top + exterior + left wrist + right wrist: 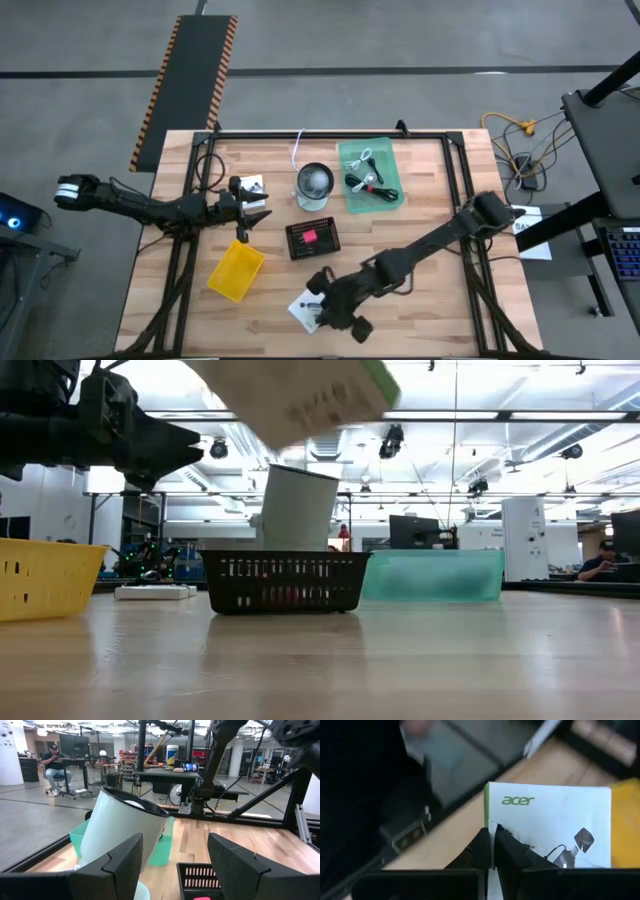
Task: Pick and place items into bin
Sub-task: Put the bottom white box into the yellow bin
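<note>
The right gripper pinches the flat white Acer packet, which I think goes next to the yellow plastic bin, while the left gripper waits spread open

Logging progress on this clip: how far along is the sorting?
Done: black and white cables lie in the green tray, and a red item sits in the black basket. In hand: the right gripper is shut on a white box, lifted off the table. Left: a white packet lies on the table beside the open left gripper. The yellow bin looks empty.
</note>
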